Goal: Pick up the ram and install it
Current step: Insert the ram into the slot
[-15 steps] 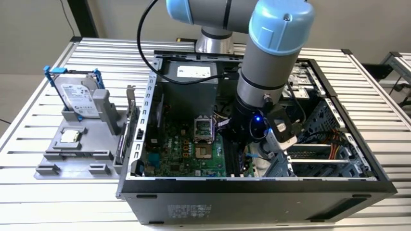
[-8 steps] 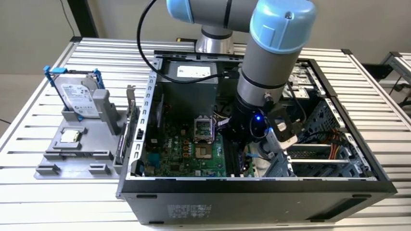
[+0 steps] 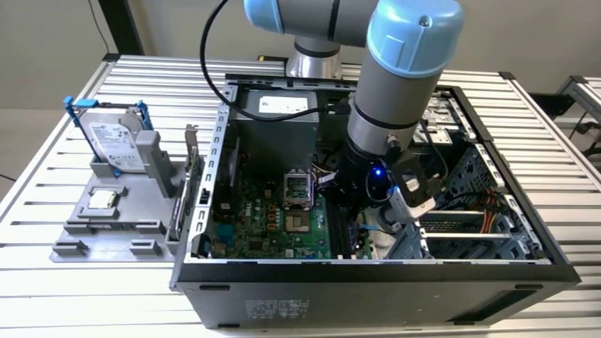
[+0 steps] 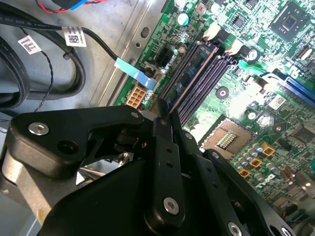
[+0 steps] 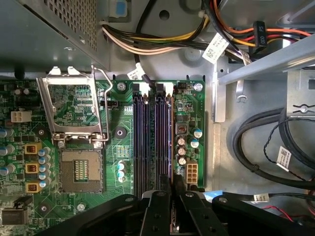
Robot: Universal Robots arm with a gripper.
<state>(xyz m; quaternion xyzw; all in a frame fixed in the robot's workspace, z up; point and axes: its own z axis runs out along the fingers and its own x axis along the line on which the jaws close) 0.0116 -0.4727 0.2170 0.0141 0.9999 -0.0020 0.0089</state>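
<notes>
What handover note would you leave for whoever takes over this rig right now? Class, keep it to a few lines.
Gripper: shut on the ram, down inside the computer case.
Ram: upright, lined up along the memory slots, at the one nearest the motherboard's edge.
Done: ram picked up and brought to the slots.
Left: full seating cannot be confirmed.

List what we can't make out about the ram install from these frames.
1. Ram: its near end is hidden behind the gripper in both wrist views, so whether it is fully seated is unclear.
2. Ram's chips and label: it is seen edge-on in the first wrist view, so they can't be made out.
3. Memory slots: in the exterior view the arm covers their far part.
</notes>
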